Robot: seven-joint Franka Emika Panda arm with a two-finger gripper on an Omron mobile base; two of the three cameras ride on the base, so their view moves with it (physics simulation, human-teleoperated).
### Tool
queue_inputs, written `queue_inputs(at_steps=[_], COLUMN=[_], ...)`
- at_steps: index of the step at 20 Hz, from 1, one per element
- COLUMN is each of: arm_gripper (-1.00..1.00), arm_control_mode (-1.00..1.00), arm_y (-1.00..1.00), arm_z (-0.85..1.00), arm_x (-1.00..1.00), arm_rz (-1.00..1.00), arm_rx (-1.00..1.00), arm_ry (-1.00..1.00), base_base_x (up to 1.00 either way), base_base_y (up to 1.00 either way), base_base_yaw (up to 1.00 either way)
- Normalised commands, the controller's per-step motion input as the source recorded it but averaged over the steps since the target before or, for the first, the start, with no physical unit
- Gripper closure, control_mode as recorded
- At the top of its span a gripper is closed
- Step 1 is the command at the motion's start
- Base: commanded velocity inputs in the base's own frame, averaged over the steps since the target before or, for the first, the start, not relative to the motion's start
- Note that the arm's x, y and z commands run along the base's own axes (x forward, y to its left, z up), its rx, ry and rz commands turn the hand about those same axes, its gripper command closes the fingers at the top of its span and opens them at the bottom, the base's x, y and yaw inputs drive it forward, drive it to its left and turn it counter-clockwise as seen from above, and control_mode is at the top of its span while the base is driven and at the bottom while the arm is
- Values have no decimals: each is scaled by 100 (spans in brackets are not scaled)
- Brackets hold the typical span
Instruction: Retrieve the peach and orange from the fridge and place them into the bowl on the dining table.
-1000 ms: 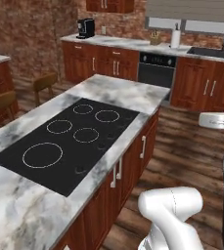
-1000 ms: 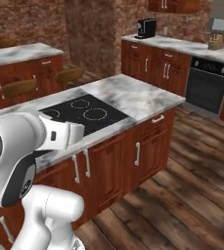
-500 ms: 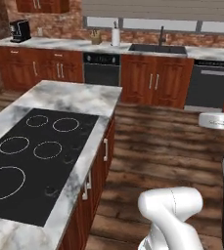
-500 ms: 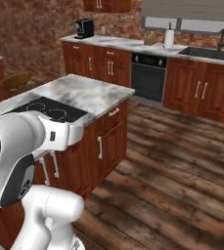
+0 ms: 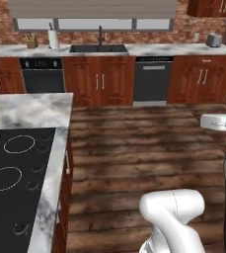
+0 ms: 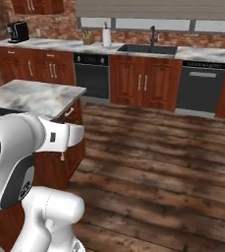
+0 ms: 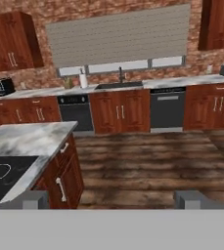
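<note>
Currently the two-finger gripper has its dark tips spread wide apart at the bottom of the hand view, nothing between them, so it carries nothing. Long island dining table with white-grey marble top, reddish wood base and black inset cooktop sits to the robot's left; seen also in the right base view and the hand view. Hand points across open wood plank floor toward the back wall: marble counter with sink, black oven and dark dishwasher set in red-brown cabinets. Peach, orange, fridge and red bowl: can't place any of them from these frames, so I can't say which way the fruit lies from the claw. Key relation I can give: table is left and close, gripper aims past its end, not at it. My read: task is at the travel stage, no fruit fetched yet. Next move probably needs the base to bring the fridge ahead of the hand before any reach. Risk: clipping the island corner with the arm while driving.
</note>
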Motion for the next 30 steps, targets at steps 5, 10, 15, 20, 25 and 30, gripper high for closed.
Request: queue_inputs(at_steps=[5,10,15,20,25,30], arm_gripper=[-100,-100,-100,-100,-100,-100], arm_control_mode=[100,100,100,100,100,100], arm_y=[0,0,0,0,0,0], arm_z=[0,0,0,0,0,0], arm_x=[0,0,0,0,0,0], arm_rz=[0,0,0,0,0,0], arm_rx=[0,0,0,0,0,0], arm_ry=[0,0,0,0,0,0], base_base_x=[0,0,0,0,0,0], base_base_y=[-27,-27,-23,-13,-19,-13], base_base_yaw=[-51,-52,-50,-50,-48,-47])
